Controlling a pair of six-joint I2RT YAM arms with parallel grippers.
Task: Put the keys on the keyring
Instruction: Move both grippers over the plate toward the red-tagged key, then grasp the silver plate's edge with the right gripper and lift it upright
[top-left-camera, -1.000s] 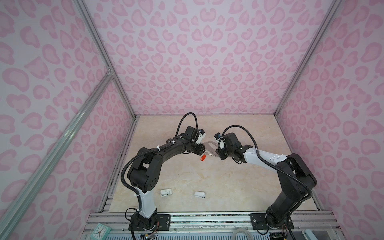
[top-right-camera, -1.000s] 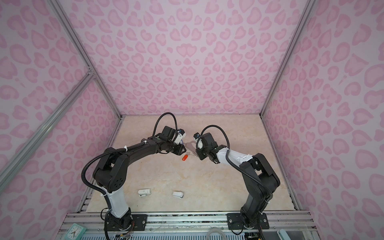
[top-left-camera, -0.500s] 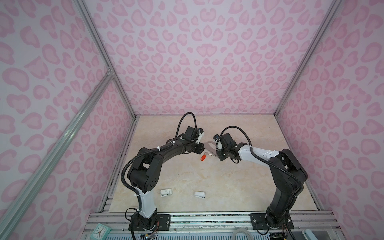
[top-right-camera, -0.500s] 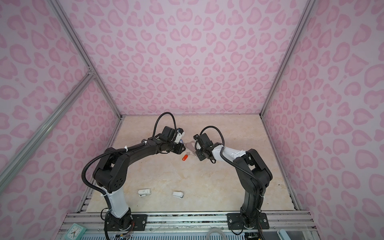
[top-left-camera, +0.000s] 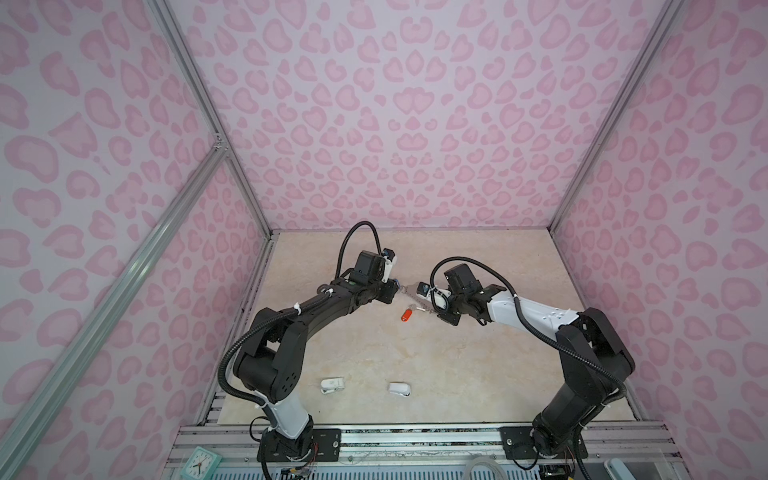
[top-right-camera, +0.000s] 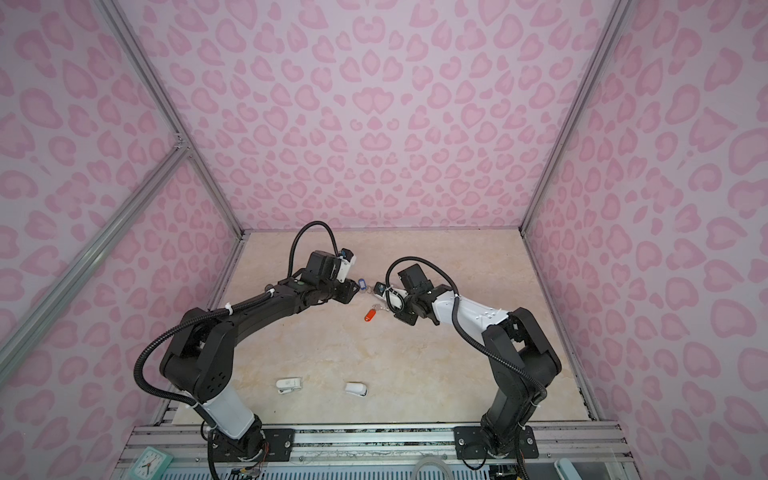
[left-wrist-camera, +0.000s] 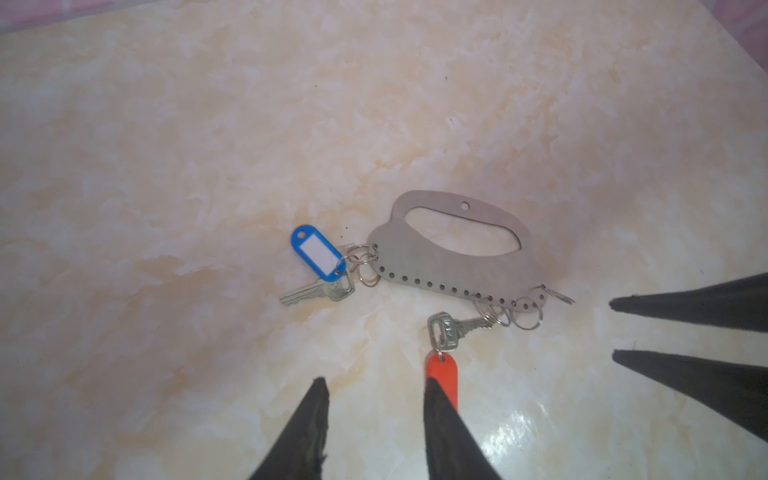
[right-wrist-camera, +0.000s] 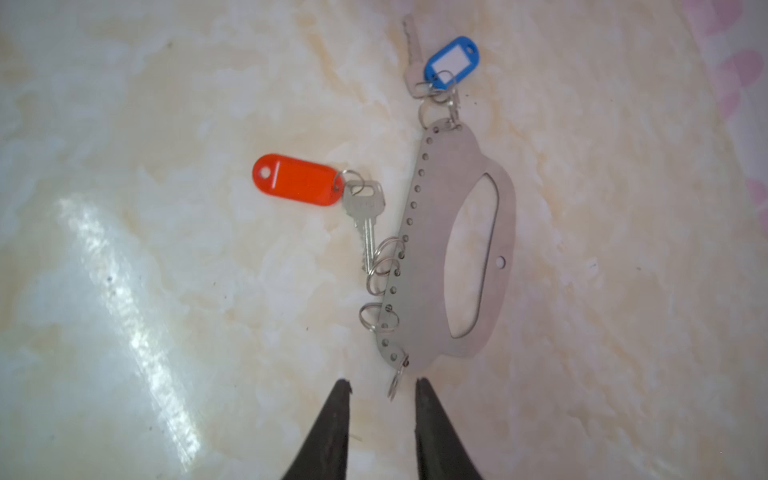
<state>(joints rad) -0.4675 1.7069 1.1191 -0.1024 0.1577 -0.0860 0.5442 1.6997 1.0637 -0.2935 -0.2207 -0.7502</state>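
Two arms lean in over one desk (top-left-camera: 415, 353), and between them lie one keyring and two keys. Farthest left, the left pincer (left-wrist-camera: 375, 382) has its fingers apart with nothing between them. Next comes the blue-tagged key (left-wrist-camera: 316, 293). Small rings join it and its blue tag (left-wrist-camera: 318, 253) to the left end of the keyring (left-wrist-camera: 415, 257), which lies flat on the desk (a single plate with one long slot and a row of holes).

Just beside the keyring's straight edge, on the front side, lies the red-tagged key (left-wrist-camera: 444, 332). Its tip overlaps the wire rings (right-wrist-camera: 384, 266), but whether it is threaded through one cannot be told. These rings overlap too much for a sure count. In the left wrist view, one left finger covers part of the red tag (left-wrist-camera: 442, 368).

At the right, the right pincer (right-wrist-camera: 381, 380) is also parted. Its tips hover short of the keyring's end ring without closing on it. In both top views the right wrist hides most of the keyring.

Near the front edge, well apart from all this, lie two more things: the left white piece (top-left-camera: 332, 384) and the right white piece (top-left-camera: 400, 388).
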